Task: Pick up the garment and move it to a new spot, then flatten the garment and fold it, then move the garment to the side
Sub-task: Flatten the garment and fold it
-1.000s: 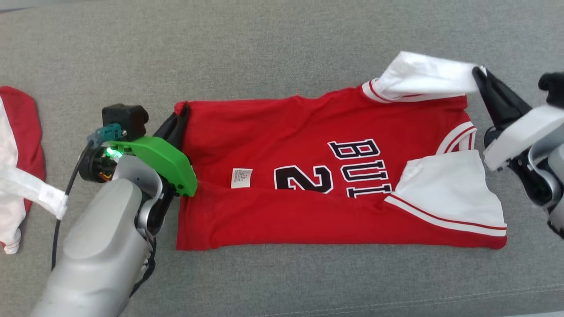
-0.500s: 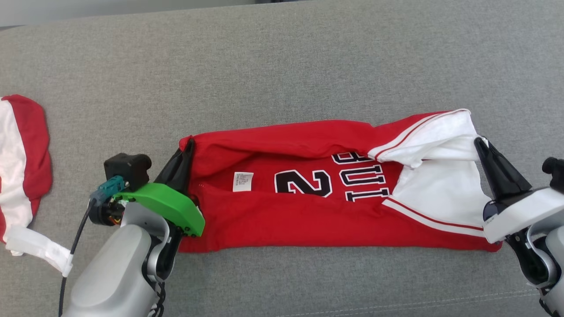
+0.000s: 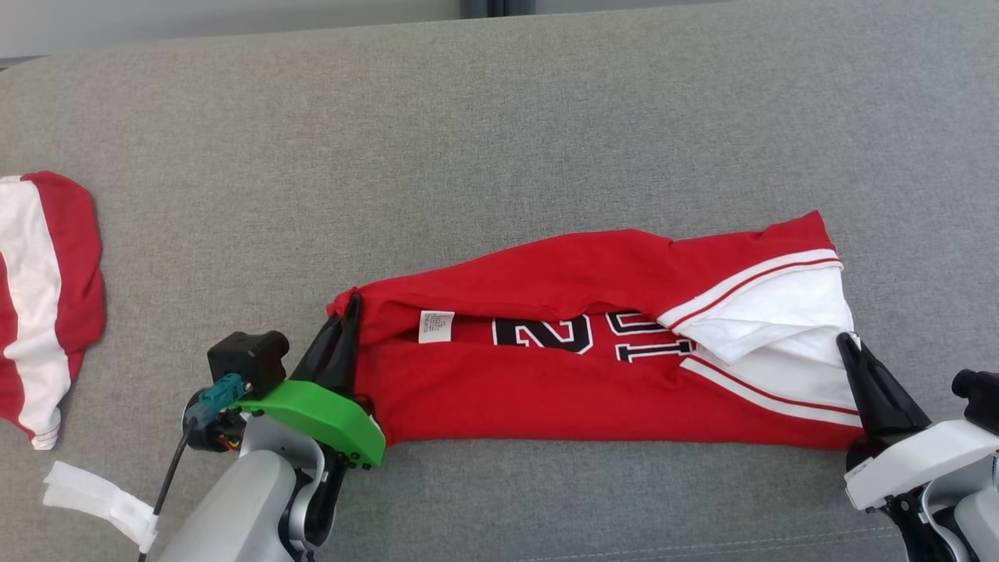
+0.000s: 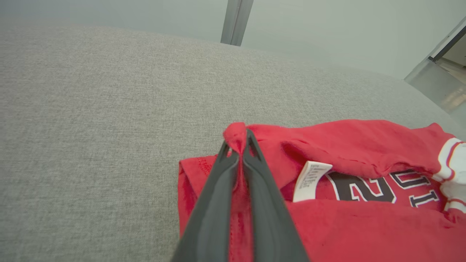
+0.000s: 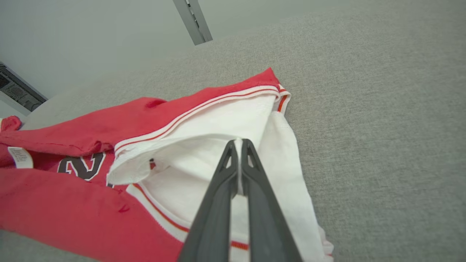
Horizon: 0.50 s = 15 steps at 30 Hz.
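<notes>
Folding was in hand: the left gripper (image 3: pixel 351 308) (lower left) and the right gripper (image 3: pixel 844 343), lower right, each pinched an edge of the garment (image 3: pixel 546 394). The next move likely called for laying that edge down, then releasing.

Red jersey (image 3: pixel 562 390), half-folded lengthwise

My left arm (image 3: pixel 234 507) is silver-grey, with a bright green wrist cover (image 3: pixel 320 417), black camera block (image 3: pixel 248 361), teal plug (image 3: pixel 221 389) and black cable (image 3: pixel 166 488). My right wrist bracket (image 3: pixel 913 460) is white; fingers (image 3: pixel 874 390) long, dark, tapering.
</notes>
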### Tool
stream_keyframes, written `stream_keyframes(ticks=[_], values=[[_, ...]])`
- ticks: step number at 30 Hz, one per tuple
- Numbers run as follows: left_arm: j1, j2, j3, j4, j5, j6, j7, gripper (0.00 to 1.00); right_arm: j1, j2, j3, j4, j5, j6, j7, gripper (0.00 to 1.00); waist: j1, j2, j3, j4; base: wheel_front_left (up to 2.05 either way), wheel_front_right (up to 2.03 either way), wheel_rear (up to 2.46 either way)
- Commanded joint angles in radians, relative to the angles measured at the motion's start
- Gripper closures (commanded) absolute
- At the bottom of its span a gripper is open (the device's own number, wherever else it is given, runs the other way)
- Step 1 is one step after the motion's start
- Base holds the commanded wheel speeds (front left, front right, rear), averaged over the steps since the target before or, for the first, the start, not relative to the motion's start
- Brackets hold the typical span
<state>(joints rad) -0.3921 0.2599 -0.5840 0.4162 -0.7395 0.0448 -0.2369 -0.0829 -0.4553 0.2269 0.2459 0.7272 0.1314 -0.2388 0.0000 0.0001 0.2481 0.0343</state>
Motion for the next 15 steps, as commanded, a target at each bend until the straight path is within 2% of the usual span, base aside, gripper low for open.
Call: stream_keyframes(ticks=[1, 6, 9, 15], values=[[0.017, -0.005, 0.012, -0.005, 0.008, 0.005, -0.011, 0.0, 0.014, 0.002, -0.013, -0.008, -0.01, -0.002, 0.004, 0.01, 0.0, -0.0001, -0.002, 0.001, 0.0, 0.0, 0.0], [0.045, -0.019, 0.064, -0.021, 0.039, 0.02, -0.029, 0.0, 0.032, 0.012, -0.051, -0.027, -0.027, -0.001, 0.003, 0.0, 0.0, -0.0001, -0.018, 0.0, 0.0, 0.0, 0.0], [0.08, -0.039, 0.15, -0.085, 0.088, 0.029, -0.028, 0.0, 0.032, 0.007, -0.074, -0.038, -0.04, -0.002, 0.01, 0.0, 0.0, -0.0001, -0.026, 0.004, 0.0, 0.0, 0.0], [0.174, -0.1, 0.31, -0.198, 0.23, 0.016, -0.027, 0.0, -0.025, -0.001, -0.112, -0.003, -0.074, -0.001, 0.061, 0.0, 0.0, -0.0001, -0.033, 0.02, 0.0, 0.0, 0.0]])
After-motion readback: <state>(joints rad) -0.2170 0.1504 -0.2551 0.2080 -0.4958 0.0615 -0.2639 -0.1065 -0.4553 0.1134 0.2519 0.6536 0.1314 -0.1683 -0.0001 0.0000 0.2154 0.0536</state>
